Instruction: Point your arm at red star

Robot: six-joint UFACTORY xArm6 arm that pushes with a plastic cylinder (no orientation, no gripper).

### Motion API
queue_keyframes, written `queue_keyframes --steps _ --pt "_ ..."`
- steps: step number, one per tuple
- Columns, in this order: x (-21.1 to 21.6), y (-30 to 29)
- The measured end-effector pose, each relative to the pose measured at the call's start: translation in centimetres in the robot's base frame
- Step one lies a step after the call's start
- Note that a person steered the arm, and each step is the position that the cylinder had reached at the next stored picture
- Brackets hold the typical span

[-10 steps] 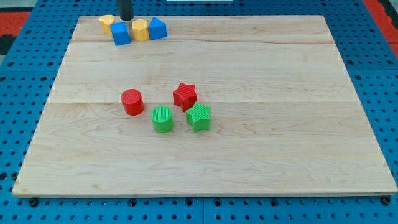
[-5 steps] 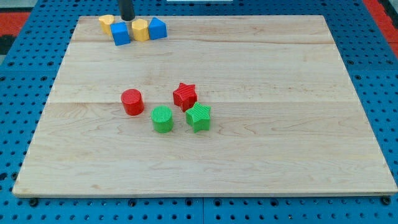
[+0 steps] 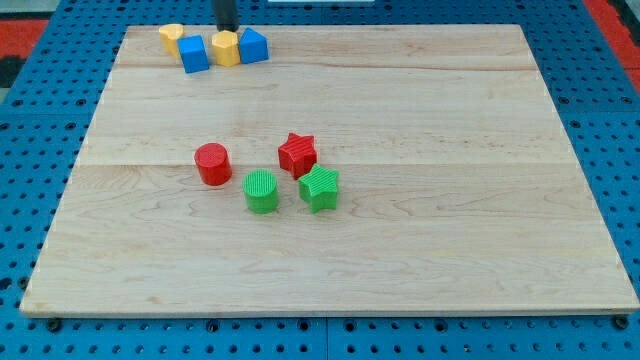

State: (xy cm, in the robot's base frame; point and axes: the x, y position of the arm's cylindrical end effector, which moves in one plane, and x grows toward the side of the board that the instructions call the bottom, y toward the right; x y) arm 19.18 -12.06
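Note:
The red star [image 3: 297, 153] lies near the middle of the wooden board [image 3: 450, 200]. A green star [image 3: 320, 188] touches it at its lower right. My tip [image 3: 227, 30] is at the view's top edge, just above the yellow block [image 3: 226, 47], far up and to the left of the red star. Only the rod's lower end shows.
A red cylinder [image 3: 212, 163] and a green cylinder [image 3: 261, 191] lie left of the stars. At the board's top left sit another yellow block [image 3: 171, 38], a blue cube [image 3: 194, 54] and a blue block [image 3: 254, 45].
My tip has moved a little to the right along the top edge, from above the blue cube to above the yellow block. No block has moved.

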Motion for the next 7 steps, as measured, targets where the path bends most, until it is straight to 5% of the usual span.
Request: queue_keyframes --steps 3,4,5,6,7 --pt "0.1 10.5" --pt "0.1 19.2" --pt "4.9 20.9" --pt "13.8 17.6" --pt "19.2 8.4"
